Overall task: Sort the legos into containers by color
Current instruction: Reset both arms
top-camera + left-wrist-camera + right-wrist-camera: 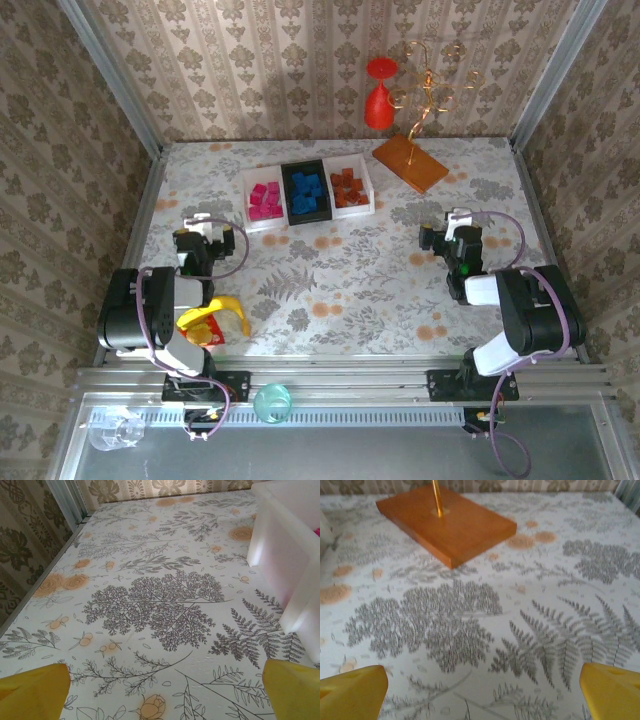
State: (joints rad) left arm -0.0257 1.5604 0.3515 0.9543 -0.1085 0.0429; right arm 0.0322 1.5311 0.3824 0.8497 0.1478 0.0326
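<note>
I get soft, even light over the bench (400, 290), with faint shadows. The white tray (280, 545) glares slightly; my right wrist view looks blurry throughout.

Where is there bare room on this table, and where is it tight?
Widest free patch: middle of the table, between left gripper and right gripper, in front of the trays. Also bare: back-left corner beside the left white tray, and right of the orange board. Crowded: the three trays side by side, board close by.
</note>
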